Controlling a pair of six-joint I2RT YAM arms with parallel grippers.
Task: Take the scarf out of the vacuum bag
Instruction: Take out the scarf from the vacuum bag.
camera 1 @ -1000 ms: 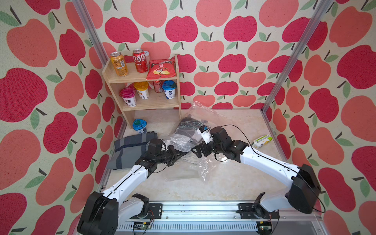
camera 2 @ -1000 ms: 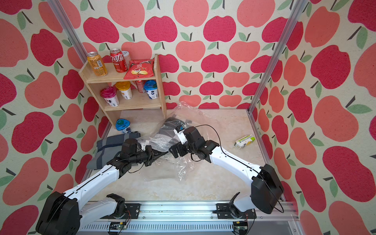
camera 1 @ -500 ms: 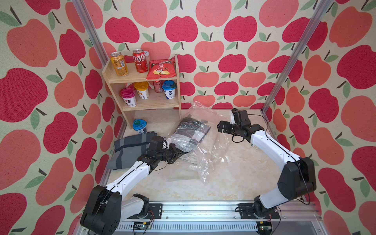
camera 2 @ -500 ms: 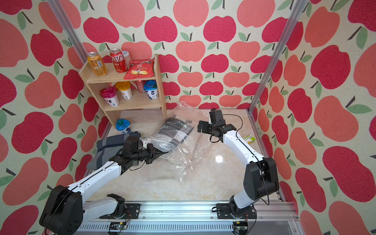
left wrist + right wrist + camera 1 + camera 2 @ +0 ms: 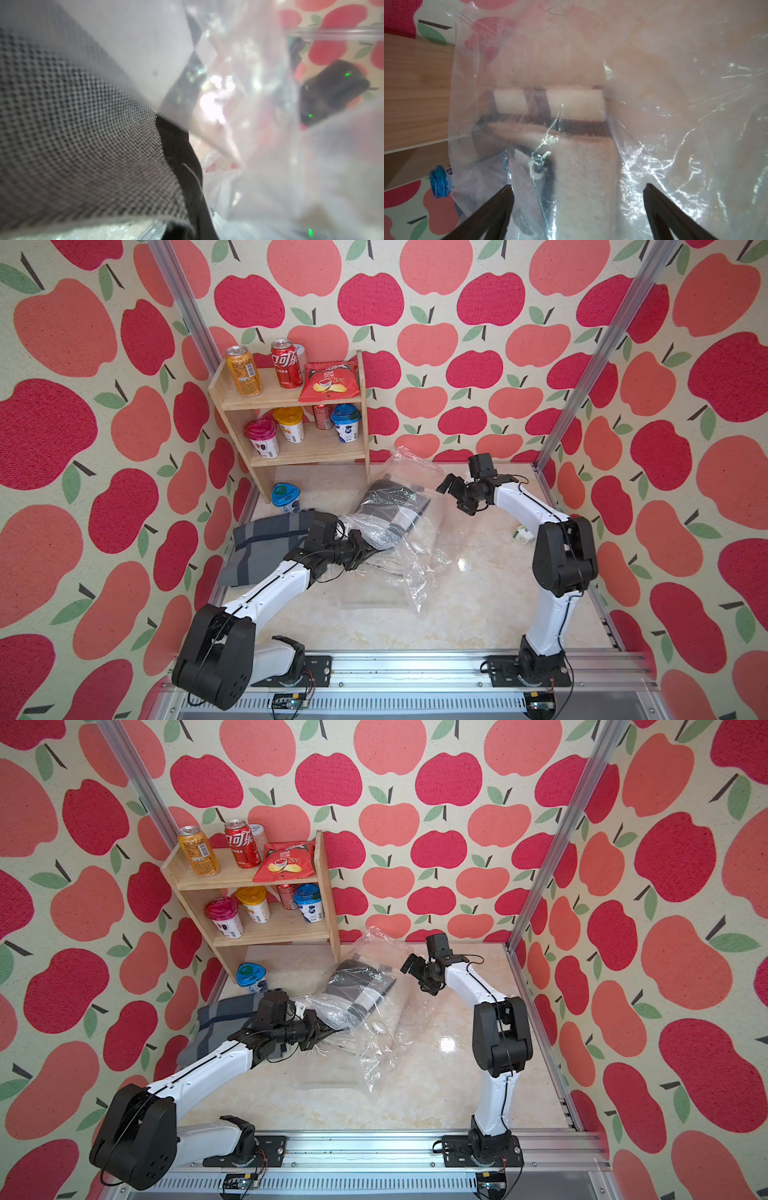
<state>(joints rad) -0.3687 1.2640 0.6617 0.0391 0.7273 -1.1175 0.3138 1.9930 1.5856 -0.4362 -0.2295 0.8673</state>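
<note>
The vacuum bag [image 5: 432,531] is clear crinkled plastic lying mid-table, with its white valve cap [image 5: 378,1026] facing up. Inside lies the scarf [image 5: 390,506], folded, in grey, white and black checks. It also shows through the plastic in the right wrist view, where the scarf [image 5: 581,166] looks pale. My left gripper [image 5: 368,549] reaches into the bag's near end and is shut on the scarf's fringed edge. Checked cloth [image 5: 83,135] fills the left half of the left wrist view. My right gripper [image 5: 453,497] hovers open at the bag's far right side, holding nothing.
A wooden shelf [image 5: 307,454] with cans, cups and a chip bag stands at the back left. A blue-lidded cup [image 5: 286,495] sits at its foot. A dark grey folded cloth [image 5: 266,547] lies under my left arm. A small box [image 5: 523,536] rests by the right wall.
My right gripper has left the bag's near end beside the left gripper and swung back to the far right, still open. The left gripper and scarf have barely moved.
</note>
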